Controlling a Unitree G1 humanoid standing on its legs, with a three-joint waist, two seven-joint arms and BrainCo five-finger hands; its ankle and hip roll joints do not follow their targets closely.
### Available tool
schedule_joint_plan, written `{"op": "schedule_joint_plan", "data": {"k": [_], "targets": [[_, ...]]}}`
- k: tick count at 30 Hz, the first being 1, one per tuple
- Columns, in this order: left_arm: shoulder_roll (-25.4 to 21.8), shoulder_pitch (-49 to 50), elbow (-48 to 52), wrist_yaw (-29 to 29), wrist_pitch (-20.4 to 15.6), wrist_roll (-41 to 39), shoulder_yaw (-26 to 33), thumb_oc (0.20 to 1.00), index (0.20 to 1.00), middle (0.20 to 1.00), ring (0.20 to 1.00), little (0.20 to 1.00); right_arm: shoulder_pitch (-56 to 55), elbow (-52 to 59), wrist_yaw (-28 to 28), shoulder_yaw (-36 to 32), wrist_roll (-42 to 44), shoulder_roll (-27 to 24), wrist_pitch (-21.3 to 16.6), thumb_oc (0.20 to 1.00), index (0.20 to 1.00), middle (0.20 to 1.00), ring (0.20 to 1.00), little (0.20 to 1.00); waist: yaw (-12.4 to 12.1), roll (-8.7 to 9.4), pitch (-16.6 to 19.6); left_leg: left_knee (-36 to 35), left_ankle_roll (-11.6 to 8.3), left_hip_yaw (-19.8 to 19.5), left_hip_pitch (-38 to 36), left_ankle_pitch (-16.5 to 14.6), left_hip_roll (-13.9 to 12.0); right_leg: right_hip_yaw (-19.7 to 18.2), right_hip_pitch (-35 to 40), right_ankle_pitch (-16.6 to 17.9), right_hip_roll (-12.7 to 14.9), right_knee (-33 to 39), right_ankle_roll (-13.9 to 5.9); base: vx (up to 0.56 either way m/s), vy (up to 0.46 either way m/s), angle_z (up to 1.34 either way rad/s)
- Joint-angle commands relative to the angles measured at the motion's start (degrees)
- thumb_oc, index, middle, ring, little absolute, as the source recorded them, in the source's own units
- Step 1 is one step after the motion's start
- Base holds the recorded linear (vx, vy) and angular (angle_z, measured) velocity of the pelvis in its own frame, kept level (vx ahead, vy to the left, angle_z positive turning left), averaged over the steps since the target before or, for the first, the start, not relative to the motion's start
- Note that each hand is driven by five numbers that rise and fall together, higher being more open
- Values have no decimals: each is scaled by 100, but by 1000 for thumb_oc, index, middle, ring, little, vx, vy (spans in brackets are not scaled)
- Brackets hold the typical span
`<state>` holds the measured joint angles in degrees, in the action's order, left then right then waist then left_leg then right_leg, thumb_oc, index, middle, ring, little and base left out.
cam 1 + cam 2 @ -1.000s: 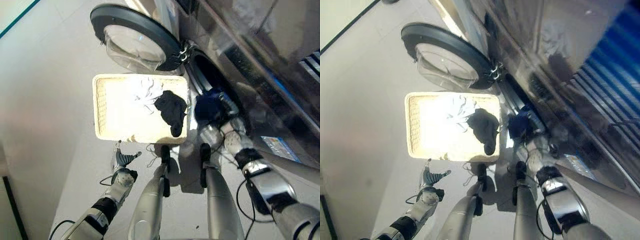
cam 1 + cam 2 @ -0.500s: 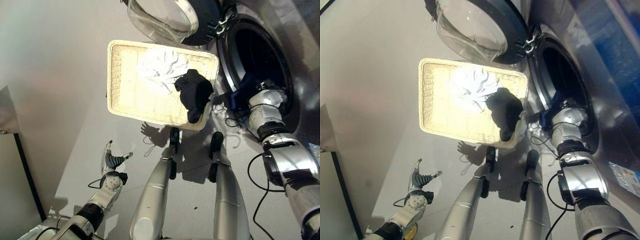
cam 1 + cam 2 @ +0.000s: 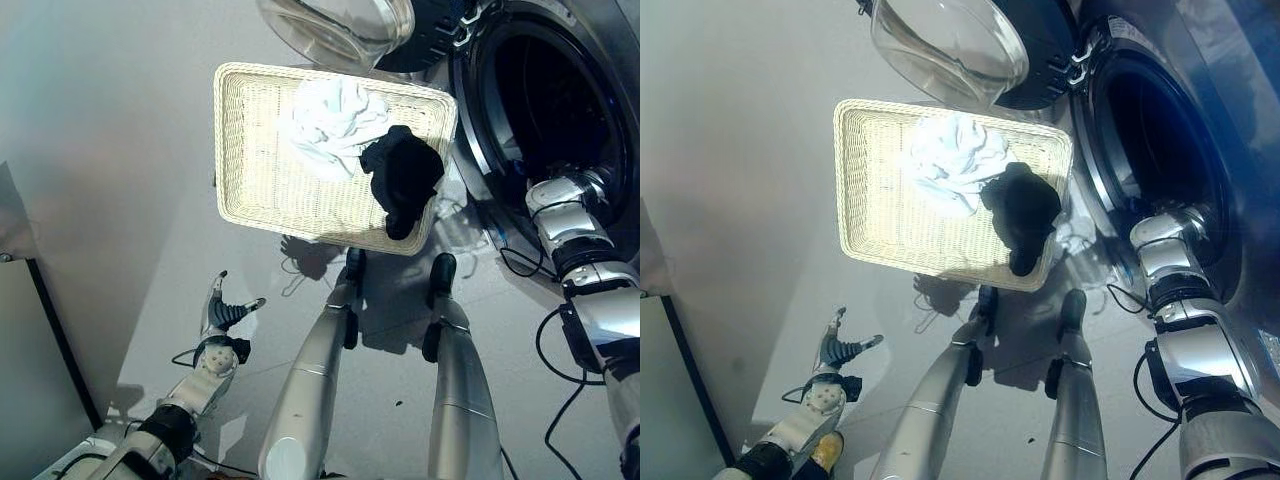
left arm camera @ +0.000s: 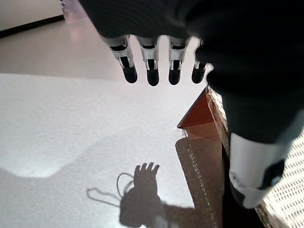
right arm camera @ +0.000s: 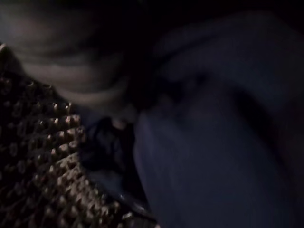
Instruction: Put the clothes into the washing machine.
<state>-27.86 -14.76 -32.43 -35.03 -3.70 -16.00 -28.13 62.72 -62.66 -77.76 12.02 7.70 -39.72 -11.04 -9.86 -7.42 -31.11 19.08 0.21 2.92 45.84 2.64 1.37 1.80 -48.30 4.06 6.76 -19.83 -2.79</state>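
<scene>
Clothes remaining: a crumpled white cloth (image 3: 335, 125) is lying at the far middle and a black garment (image 3: 402, 178) at the near right of the cream woven basket (image 3: 250, 190); soft, light, I'm planning to pinch a raised fold. My right hand's state I cannot tell inside the dark washing-machine drum (image 3: 560, 95); my left hand (image 3: 222, 318) is hanging with fingers spread.

The basket (image 3: 250, 170) was pale woven wicker, rough-textured. In it lay a crumpled white cloth (image 3: 335, 125) and a matt black cloth (image 3: 402, 180). The washing machine (image 3: 610, 60) was glossy metal, its door (image 3: 950, 45) clear glass. Dark blue fabric (image 5: 218, 142) lay against the drum's perforated metal (image 5: 33, 156)
</scene>
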Motion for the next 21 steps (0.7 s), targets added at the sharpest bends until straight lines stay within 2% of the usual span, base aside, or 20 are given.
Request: {"op": "schedule_joint_plan", "data": {"k": [1, 2, 3, 4, 5, 6, 7, 9, 12, 16, 17, 18, 19, 21], "targets": [[-151, 246, -67, -3, 3, -79, 140, 1000, 1000, 1000, 1000, 1000, 1557, 798, 96, 232, 1786, -2450, -990, 1000, 1000, 1000, 1000, 1000, 465, -167, 132, -346, -297, -329, -331, 65, 123, 624, 257, -668, -261, -537, 4, 8, -80, 10], [-164, 171, -126, 51, -28, -48, 92, 1000, 1000, 1000, 1000, 1000, 1252, 333, 2021, -134, 4253, -2115, -923, 1000, 1000, 1000, 1000, 1000, 410, -147, 132, -323, -301, -365, -267, 66, 148, 644, 226, -641, -244, -491, 24, 5, -59, 9], [-164, 171, -126, 51, -28, -48, 92, 1000, 1000, 1000, 1000, 1000, 1252, 333, 2021, -134, 4253, -2115, -923, 1000, 1000, 1000, 1000, 1000, 410, -147, 132, -323, -301, -365, -267, 66, 148, 644, 226, -641, -244, -491, 24, 10, -78, 15], [-154, 130, -154, 56, -34, -66, 79, 1000, 1000, 1000, 1000, 1000, 1168, 243, 2718, -254, 4846, -1974, -770, 1000, 1000, 1000, 1000, 1000, 406, -158, 132, -332, -290, -375, -241, 74, 152, 657, 201, -630, -248, -481, 32, 4, -20, 15], [-175, 123, -159, 58, -39, -68, 64, 1000, 1000, 1000, 1000, 1000, 1156, 174, 2846, -275, 4936, -2009, -775, 1000, 1000, 1000, 1000, 1000, 390, -144, 132, -331, -291, -378, -243, 74, 154, 660, 205, -632, -246, -482, 33, 12, -59, 24], [-200, 28, -224, 117, -33, -87, 60, 1000, 1000, 1000, 1000, 1000, 925, -42, 4192, -351, 5886, -1743, -8, 1000, 1000, 1000, 1000, 1000, 353, -133, 132, -377, -280, -390, -207, 116, 162, 708, 173, -592, -247, -437, 50, 25, -55, 22], [-253, -11, -263, 182, -36, -162, 61, 1000, 1000, 1000, 1000, 1000, 615, 15, 5075, -354, 6396, -1558, 469, 1000, 1000, 1000, 1000, 1000, 348, -126, 132, -420, -277, -384, -184, 156, 155, 756, 138, -570, -255, -422, 53, 34, -51, 13], [-223, -1, -283, 195, -25, -159, 88, 1000, 1000, 1000, 1000, 1000, 309, -31, 5582, -527, 6732, -1453, 468, 1000, 1000, 1000, 1000, 1000, 371, -131, 132, -441, -272, -364, -180, 173, 148, 754, 119, -573, -277, -443, 44, 21, -7, 2], [-165, -31, -272, 97, 36, -149, 24, 1000, 1000, 1000, 1000, 1000, -102, -58, 5896, -858, 6510, -1165, 458, 1000, 1000, 1000, 1000, 1000, 376, -154, 132, -457, -249, -346, -145, 184, 169, 742, 69, -572, -310, -469, 19, 21, -12, 1], [-157, -52, -249, 56, 50, -140, -24, 1000, 1000, 1000, 1000, 1000, -119, -127, 6128, -883, 6326, -1071, 473, 1000, 1000, 1000, 1000, 1000, 360, -187, 132, -469, -237, -343, -118, 177, 176, 740, 29, -568, -307, -475, -5, -3, -7, 5], [-115, -48, -220, 51, 64, -145, -32, 1000, 1000, 1000, 1000, 1000, -130, -8, 6481, -831, 6204, -962, 342, 1000, 1000, 1000, 1000, 1000, 356, -226, 132, -504, -237, -315, -101, 194, 176, 736, -11, -551, -313, -467, -20, -10, 32, 0], [-109, -40, -211, 50, 68, -145, -25, 1000, 1000, 1000, 1000, 1000, -145, 25, 6573, -831, 6246, -935, 295, 1000, 1000, 1000, 1000, 1000, 363, -229, 132, -516, -239, -309, -102, 201, 175, 736, -15, -548, -311, -463, -23, -17, 97, -1], [-68, -19, -175, 23, 60, -187, -27, 1000, 1000, 1000, 1000, 1000, -303, 297, 6904, -918, 6391, -736, 63, 1000, 1000, 1000, 1000, 1000, 410, -260, 132, -525, -246, -273, -102, 196, 177, 700, -40, -547, -321, -454, -34, -17, 100, -2], [-9, 0, -196, -7, 15, -185, -14, 1000, 1000, 1000, 1000, 1000, -467, 548, 7146, -1000, 6549, -544, -134, 1000, 1000, 1000, 1000, 1000, 445, -271, 132, -556, -245, -253, -123, 193, 186, 675, -33, -534, -328, -408, -46, -19, 98, -2]]}}
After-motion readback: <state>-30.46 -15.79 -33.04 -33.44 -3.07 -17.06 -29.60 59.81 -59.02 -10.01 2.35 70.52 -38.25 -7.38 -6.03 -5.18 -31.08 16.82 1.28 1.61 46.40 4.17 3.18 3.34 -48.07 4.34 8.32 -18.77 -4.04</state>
